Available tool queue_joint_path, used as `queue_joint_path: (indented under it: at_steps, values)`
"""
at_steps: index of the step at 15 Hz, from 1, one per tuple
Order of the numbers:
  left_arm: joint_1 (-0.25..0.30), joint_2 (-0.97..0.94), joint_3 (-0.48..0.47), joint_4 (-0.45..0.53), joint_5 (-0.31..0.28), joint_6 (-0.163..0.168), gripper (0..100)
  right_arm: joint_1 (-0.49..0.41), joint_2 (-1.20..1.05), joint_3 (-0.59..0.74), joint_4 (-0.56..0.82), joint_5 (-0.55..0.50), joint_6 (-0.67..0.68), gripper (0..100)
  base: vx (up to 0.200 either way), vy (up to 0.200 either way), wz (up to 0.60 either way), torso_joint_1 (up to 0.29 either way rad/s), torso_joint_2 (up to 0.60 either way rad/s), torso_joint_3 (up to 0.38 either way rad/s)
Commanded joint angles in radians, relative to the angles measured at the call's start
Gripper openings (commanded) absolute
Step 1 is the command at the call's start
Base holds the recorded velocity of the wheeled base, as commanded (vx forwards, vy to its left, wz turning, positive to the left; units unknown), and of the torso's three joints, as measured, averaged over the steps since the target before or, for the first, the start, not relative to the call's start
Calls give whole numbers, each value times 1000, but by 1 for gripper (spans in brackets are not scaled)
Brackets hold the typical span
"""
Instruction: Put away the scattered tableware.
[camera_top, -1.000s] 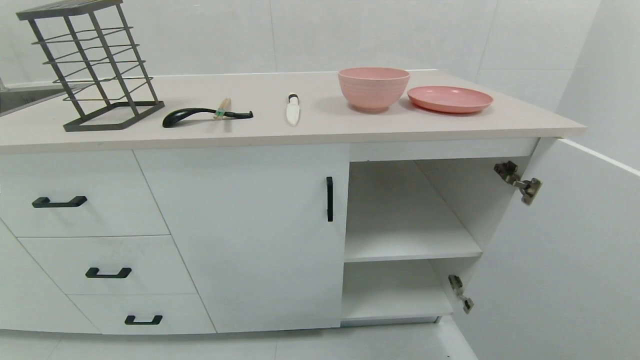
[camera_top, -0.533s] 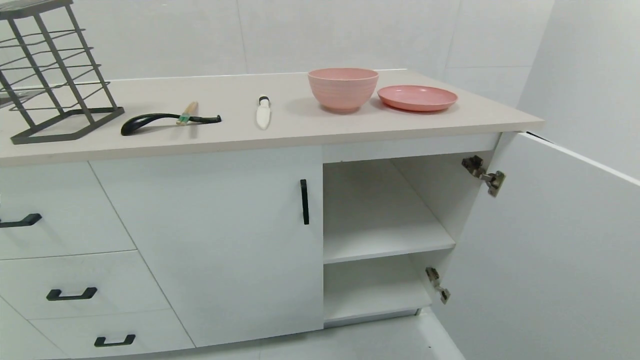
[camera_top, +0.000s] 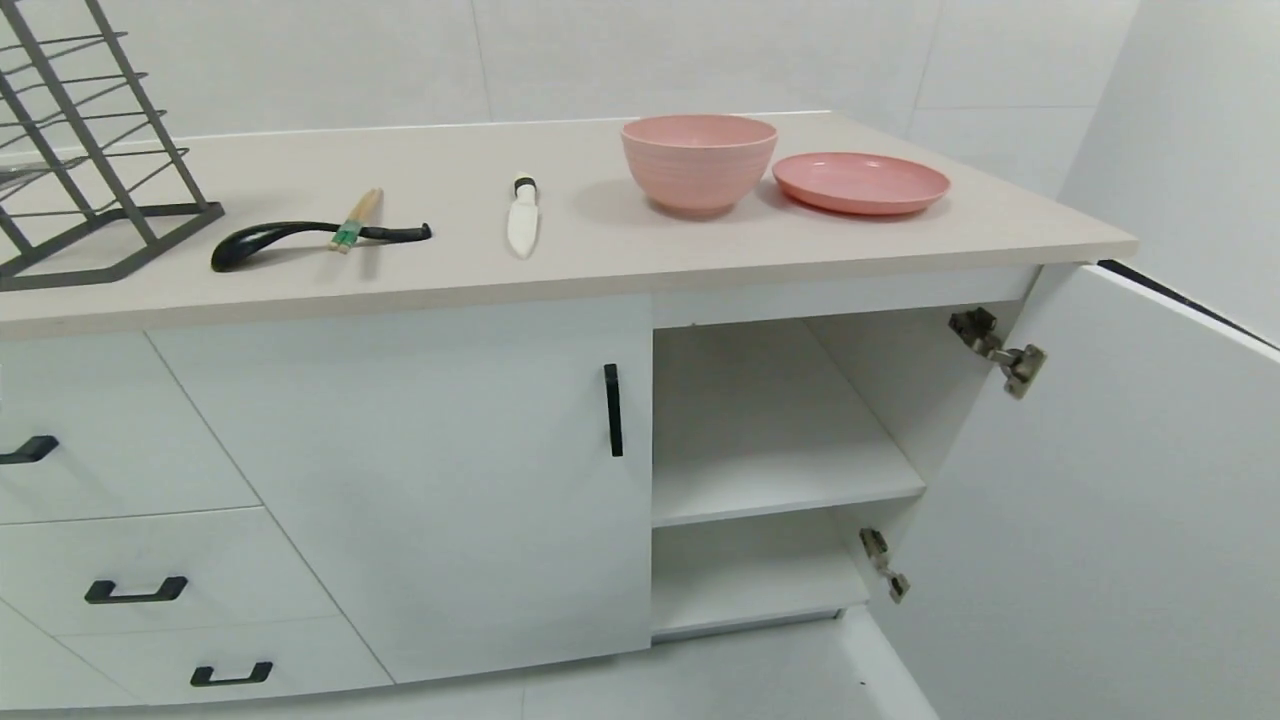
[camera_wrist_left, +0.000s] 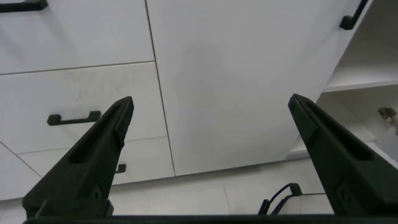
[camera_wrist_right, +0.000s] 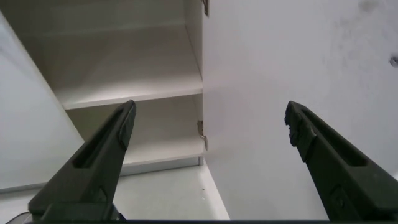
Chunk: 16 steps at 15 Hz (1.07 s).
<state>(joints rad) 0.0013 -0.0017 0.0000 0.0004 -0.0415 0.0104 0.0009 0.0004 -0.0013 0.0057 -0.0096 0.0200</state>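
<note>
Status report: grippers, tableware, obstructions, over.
Left gripper open, right gripper open, both holding nothing. Bowl, plate, knife, spoon, chopsticks on countertop. Cabinet door open, no obstruction seen.

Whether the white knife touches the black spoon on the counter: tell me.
Apart. The head view shows a bare strip of counter between the white knife and the hooked end of the black spoon.

Left hand (camera_wrist_left: 210, 99) and right hand (camera_wrist_right: 210, 104) each stand spread wide apart.
</note>
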Motion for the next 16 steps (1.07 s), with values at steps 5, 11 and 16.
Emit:
queue_joint_path:
  at_steps: [5, 11, 16]
  values:
    - [0, 2, 0, 0, 0, 0, 100, -1, 0, 0, 0, 0, 0, 100, 0, 0, 0, 221, -558, -208]
    - [0, 2, 0, 0, 2, 3, 100, -1, 0, 0, 0, -1, 1, 100, 0, 0, 0, 172, -483, -209]
    - [0, 2, 0, 0, 2, 0, 100, -1, 0, -2, 0, -4, 1, 100, 40, 0, 0, 355, -493, -234]
